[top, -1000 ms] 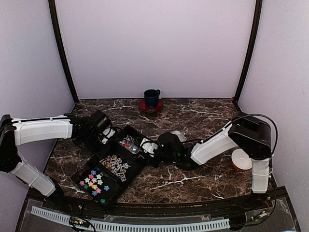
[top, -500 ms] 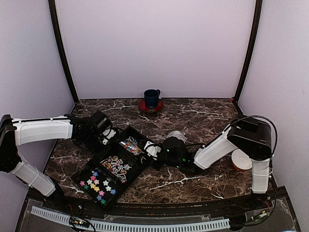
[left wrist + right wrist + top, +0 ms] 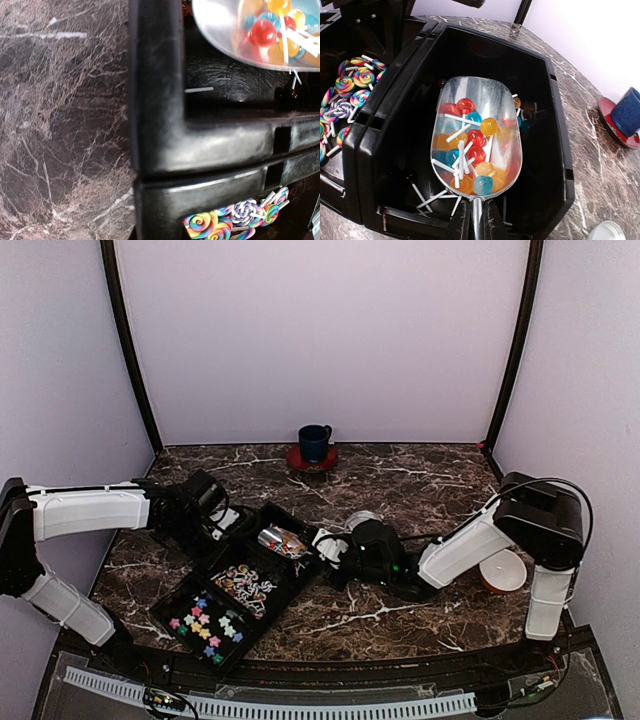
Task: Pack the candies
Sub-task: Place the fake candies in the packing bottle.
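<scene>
on the dark marble desk [image 3: 420, 480] a black tray [image 3: 390, 135]; right fingers [image 3: 461, 227] pinch a scoop [image 3: 485, 92] of candies [image 3: 470, 150] over it, left fingers [image 3: 222, 524] pressed together at its rim.

Blue mug [image 3: 314, 441] on red saucer [image 3: 294, 459], back of marble table [image 3: 420, 480]; white disc [image 3: 503, 570] right.

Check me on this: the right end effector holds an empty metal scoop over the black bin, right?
Not empty. The metal scoop held by the right end effector over the black bin is loaded with round lollipops, as the right wrist view shows.
</scene>
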